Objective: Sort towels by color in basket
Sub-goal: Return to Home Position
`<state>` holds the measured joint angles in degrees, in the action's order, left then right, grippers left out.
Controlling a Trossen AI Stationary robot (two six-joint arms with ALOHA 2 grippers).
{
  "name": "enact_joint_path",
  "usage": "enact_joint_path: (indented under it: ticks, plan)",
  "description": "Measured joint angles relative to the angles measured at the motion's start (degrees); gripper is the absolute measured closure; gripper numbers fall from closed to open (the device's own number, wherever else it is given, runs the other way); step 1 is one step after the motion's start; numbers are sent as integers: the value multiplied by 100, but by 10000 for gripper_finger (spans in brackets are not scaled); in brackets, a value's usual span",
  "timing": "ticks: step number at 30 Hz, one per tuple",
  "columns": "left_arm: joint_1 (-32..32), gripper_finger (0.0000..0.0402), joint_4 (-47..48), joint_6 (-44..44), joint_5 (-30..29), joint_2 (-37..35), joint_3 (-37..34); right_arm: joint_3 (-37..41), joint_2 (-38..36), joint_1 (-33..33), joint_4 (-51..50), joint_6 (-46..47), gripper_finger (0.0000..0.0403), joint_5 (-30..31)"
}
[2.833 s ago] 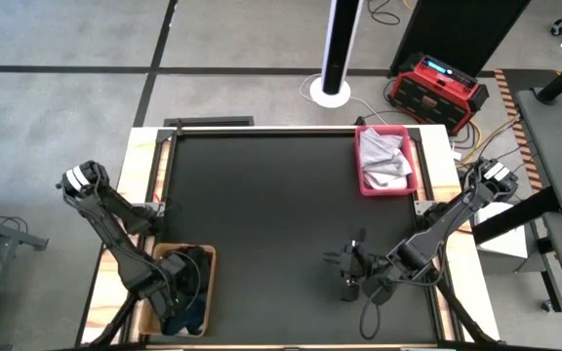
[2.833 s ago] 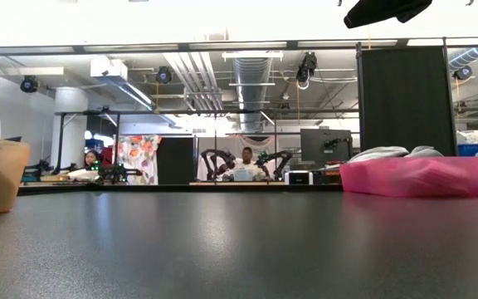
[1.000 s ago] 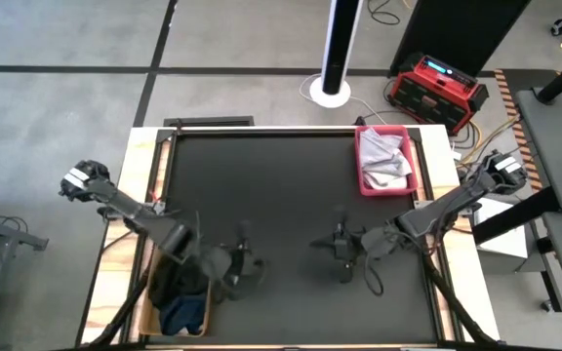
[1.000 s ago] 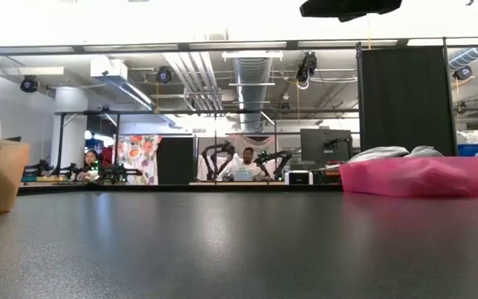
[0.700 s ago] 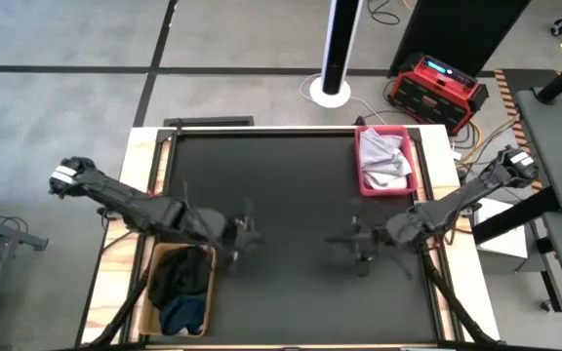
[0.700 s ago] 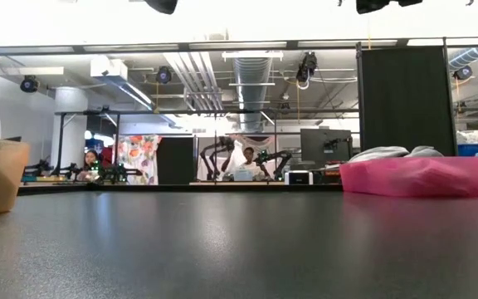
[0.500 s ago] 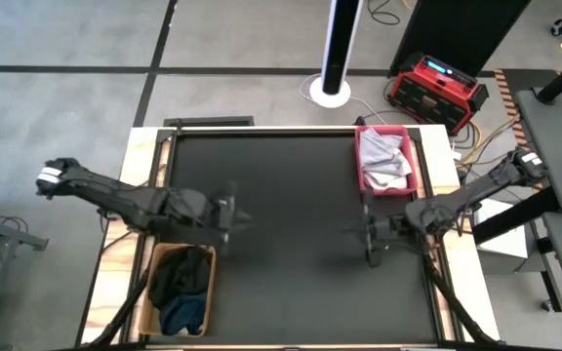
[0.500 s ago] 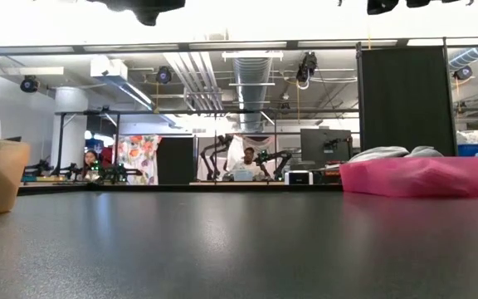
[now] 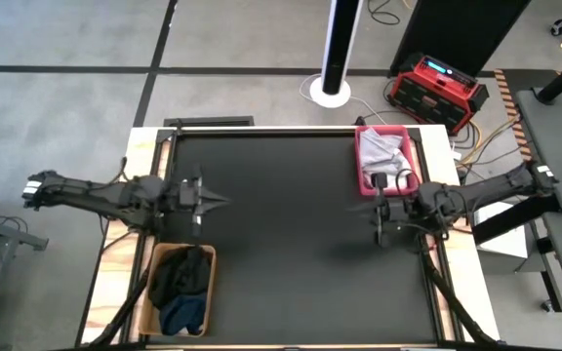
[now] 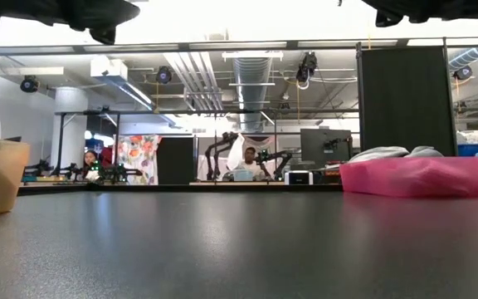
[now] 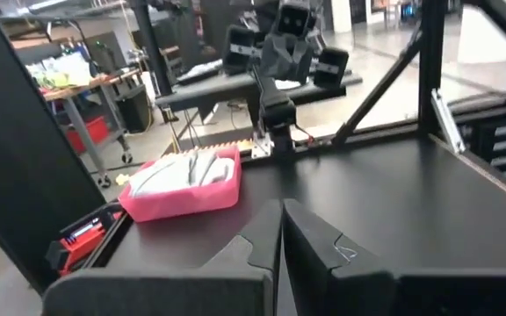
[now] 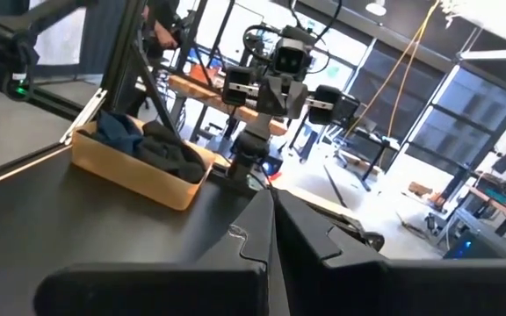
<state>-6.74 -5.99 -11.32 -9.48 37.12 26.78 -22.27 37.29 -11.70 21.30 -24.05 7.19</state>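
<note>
1. The left gripper [image 11: 281, 206] is holding its two fingers pressed together, with nothing between them.
2. It is hovering above the left side of the table [image 9: 281, 253]. It is pointing toward the middle, and its arm is lying nearly level from beyond the left edge.
3. The right gripper [image 12: 270, 193] is likewise showing its fingers closed against each other, gripping nothing.
4. It is hanging over the table's right side, just off the near end of the pink bin [image 9: 360, 156]. It is facing the left arm, with its own arm nearly level.
5. Light grey towels [image 9: 384, 161] are lying heaped in the pink bin at the far right corner.
6. A black towel [image 9: 185, 275] and a dark blue towel [image 9: 183, 314] are sitting in the orange bin [image 9: 212, 304] at the near left corner.
</note>
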Motion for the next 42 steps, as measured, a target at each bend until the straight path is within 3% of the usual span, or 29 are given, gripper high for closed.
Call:
enact_joint_path:
  ticks: [9,20,33,37,42]
  plan:
    - [0,402,677,91,-49,-1129,-202,501,-725,2,-4,49,394,6]
    - [23,402,432,-65,-65,-1984,-1021,993,-1661,2,43,95,394,14]
    - [85,402,413,88,-303,-3560,-1827,1383,-2726,2,-210,175,394,95]
    - [85,402,409,135,-342,-3713,-2052,1580,-3116,2,-236,272,394,482]
    - [95,402,447,157,-354,-3714,-2204,1865,-3659,2,-343,356,394,495]
